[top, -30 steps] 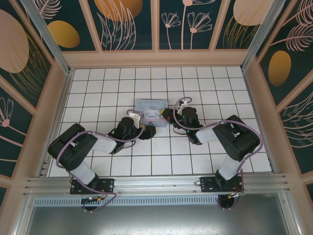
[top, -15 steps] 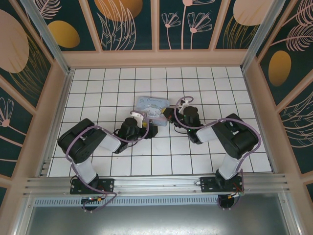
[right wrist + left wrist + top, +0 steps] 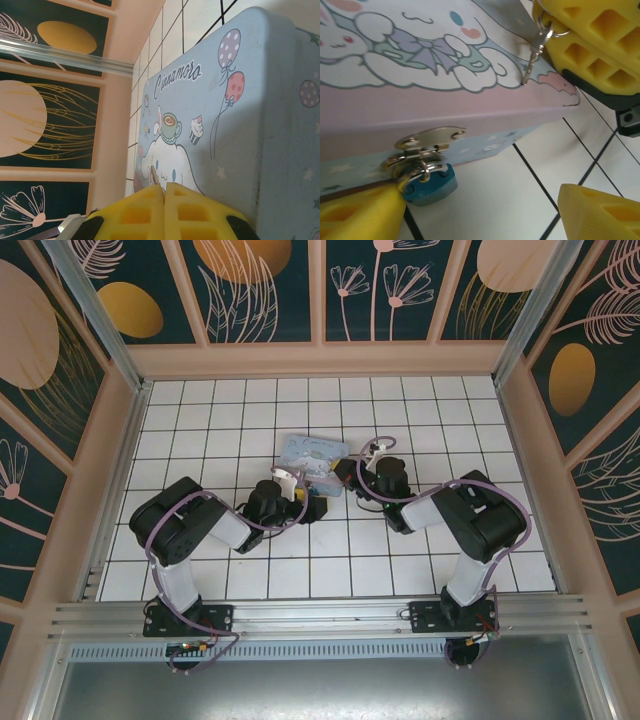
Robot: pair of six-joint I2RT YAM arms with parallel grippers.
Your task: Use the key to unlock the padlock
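Note:
The padlock [image 3: 429, 184], teal-bodied with a silvery shackle, hangs from the metal hasp [image 3: 427, 142] on the front of the cartoon-printed tin [image 3: 445, 107]. My left gripper [image 3: 482, 200] is open just in front of that wall. Its left finger [image 3: 360, 215] touches the padlock and the other finger [image 3: 600, 215] stands far to the right. Above the tin lid, my right gripper [image 3: 164, 192] is shut on the key [image 3: 534, 57], whose thin blade points down at the lid. The key tip [image 3: 154, 174] pokes out between the closed yellow fingers. From above, both grippers flank the tin [image 3: 312, 452].
The tin sits mid-floor on white tiles [image 3: 420, 410]. Peach walls with dark floral panels [image 3: 260, 290] ring the workspace. Purple cables [image 3: 440, 495] loop over both arms. Open tiles lie behind the tin and to both sides.
The left arm's elbow has swung in to the right and its gripper has closed in on the tin's front. The tin has turned slightly and shifted away. The right gripper has barely moved.

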